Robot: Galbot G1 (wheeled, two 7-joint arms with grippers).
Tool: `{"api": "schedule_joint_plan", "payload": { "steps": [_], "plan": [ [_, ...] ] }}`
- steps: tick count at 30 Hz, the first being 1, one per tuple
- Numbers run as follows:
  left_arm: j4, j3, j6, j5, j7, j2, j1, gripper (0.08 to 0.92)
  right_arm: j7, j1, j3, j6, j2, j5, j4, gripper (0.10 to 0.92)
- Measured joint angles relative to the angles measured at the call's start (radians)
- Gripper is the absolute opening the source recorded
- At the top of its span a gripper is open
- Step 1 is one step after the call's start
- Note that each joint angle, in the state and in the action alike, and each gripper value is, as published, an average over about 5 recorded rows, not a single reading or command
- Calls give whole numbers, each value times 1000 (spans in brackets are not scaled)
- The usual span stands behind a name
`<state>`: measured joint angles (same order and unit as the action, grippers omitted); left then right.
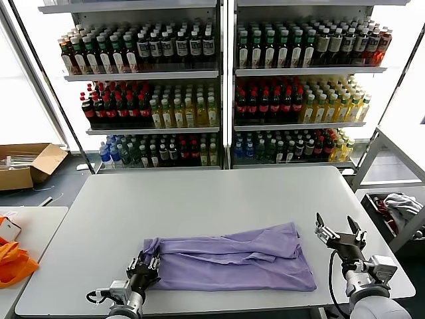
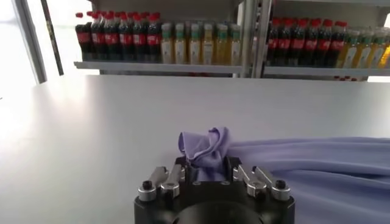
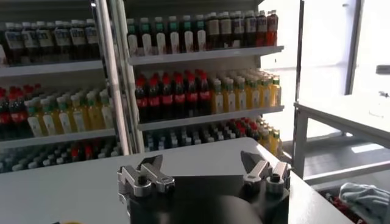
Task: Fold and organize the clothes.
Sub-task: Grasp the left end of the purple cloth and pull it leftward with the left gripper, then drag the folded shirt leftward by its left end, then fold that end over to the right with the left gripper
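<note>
One corner of the T-shirt [image 1: 232, 259] is between the closing fingers of my left gripper [image 2: 207, 172]. My right gripper [image 1: 339, 232] hovers spread and empty beside the shirt's far edge. Risk: the thin bunched fold may slip from my half-open jaws if I pull.

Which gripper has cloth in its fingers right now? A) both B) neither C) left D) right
C: the left gripper is closing on a bunched corner of the lavender T-shirt, while the right gripper hovers open beside the shirt, off the cloth.

Behind the grey table [image 1: 199, 199] stand shelves [image 1: 226, 73] of bottled drinks [image 1: 279, 103], with a cardboard box [image 1: 26, 166] on the floor and an orange bag [image 1: 13, 262] on a side table [image 1: 33, 222].
</note>
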<state>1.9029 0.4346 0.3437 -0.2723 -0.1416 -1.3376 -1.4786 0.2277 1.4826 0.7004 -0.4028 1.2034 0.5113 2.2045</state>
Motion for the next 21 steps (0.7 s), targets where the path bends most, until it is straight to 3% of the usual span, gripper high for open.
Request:
{"api": "schedule_joint_plan", "payload": {
  "steps": [9,15,21],
  "plan": [
    [5,66,8,-23,20,37,19,129,8,-36,-1,-8,-11,13,-21,823],
    [17,179,17,-51,40,116,31,109,13,-62,-9,-16,-13,23,-25,823],
    [-28,336,-2,-38,63,252,68,109,19,-88,-21,-20,-3,25,-37,823]
  ]
}}
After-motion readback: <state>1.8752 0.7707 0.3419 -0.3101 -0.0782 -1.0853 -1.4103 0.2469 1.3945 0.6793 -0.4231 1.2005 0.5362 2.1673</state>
